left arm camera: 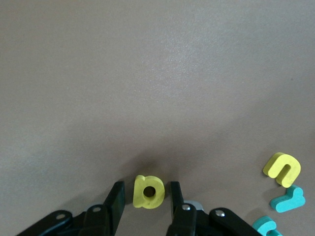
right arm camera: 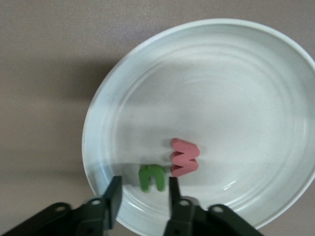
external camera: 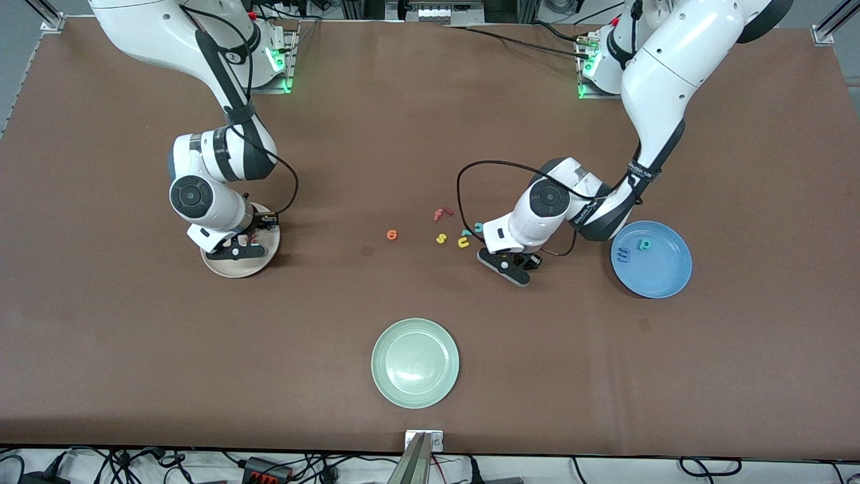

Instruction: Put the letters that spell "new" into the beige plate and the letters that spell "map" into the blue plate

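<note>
Low over the table, my left gripper (left arm camera: 146, 186) stands open around the yellow a (left arm camera: 148, 191), with a small gap on each side. The blue plate (external camera: 662, 275) holds the blue m (external camera: 623, 255) and the teal p (external camera: 643, 245). My right gripper (right arm camera: 143, 181) is open just above the beige plate (right arm camera: 221, 88). In that plate the green n (right arm camera: 151, 178) lies free at the fingertips, beside the pinkish-red w (right arm camera: 184, 157). The orange e (external camera: 392, 234) lies on the table between the two arms. In the front view the left gripper (external camera: 512, 267) hides the a.
A red f (external camera: 441, 214), yellow s (external camera: 441, 238), yellow u (external camera: 463, 242) and teal c (external camera: 478, 227) lie clustered beside the left gripper. A pale green plate (external camera: 415, 363) sits nearer the front camera, mid-table.
</note>
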Controlling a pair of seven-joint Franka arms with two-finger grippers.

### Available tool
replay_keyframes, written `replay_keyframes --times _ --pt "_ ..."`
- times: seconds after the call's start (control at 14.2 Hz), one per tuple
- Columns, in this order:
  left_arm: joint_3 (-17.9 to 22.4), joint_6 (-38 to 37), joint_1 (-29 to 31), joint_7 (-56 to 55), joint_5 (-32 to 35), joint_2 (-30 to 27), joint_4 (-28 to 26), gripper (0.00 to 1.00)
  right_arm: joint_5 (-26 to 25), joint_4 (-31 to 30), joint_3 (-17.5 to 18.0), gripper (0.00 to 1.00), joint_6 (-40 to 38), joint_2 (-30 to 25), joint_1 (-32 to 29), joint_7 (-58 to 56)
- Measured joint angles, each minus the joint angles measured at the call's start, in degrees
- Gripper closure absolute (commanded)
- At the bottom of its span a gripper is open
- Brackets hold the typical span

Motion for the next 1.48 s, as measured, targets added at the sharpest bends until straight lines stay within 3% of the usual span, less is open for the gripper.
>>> replay_keyframes --times 0.07,0.28,0.56,0.85,1.13,1.2,1.27,1.34,1.48 --pt "0.11 0.00 -0.01 0.00 0.08 -0.01 0.13 0.85 0.00 0.31 -0.02 0.00 -0.06 -0.22 -0.01 0.01" --pt "0.40 -0.75 0.06 -0.01 0.13 -0.09 0.60 0.85 0.00 4.28 1.04 0.00 -2.99 -1.50 0.23 -0.03" --pt "0.85 -13.87 2.27 0.02 0.28 -4.57 3.37 0.85 0.12 11.23 6.96 0.00 -3.80 -0.93 4.14 0.60" --pt "1.09 -23.29 10.74 10.24 0.54 -10.20 3.57 0.84 0.13 16.88 7.59 0.00 -2.93 5.02 12.68 9.15" --pt "1.45 -24.64 22.29 23.16 0.57 -10.07 1.72 0.81 0.13 21.19 7.59 0.08 -0.45 10.78 16.27 22.87" --pt "1.45 -24.43 24.39 24.43 0.57 -9.75 0.74 0.76 0.13 21.97 7.60 0.12 -0.21 11.89 16.78 26.12" --pt "1.44 -24.06 25.69 24.96 0.57 -9.44 -0.34 0.43 0.13 22.55 7.60 0.16 -0.09 12.80 17.19 29.03" --pt "1.43 -23.25 26.29 25.01 0.57 -9.15 -1.34 0.00 0.13 22.98 7.61 0.22 -0.01 13.59 17.52 31.28" --pt "1.40 -21.54 26.44 24.98 0.57 -8.89 -2.48 0.00 0.25 23.49 7.62 0.32 0.19 14.72 18.48 33.70"
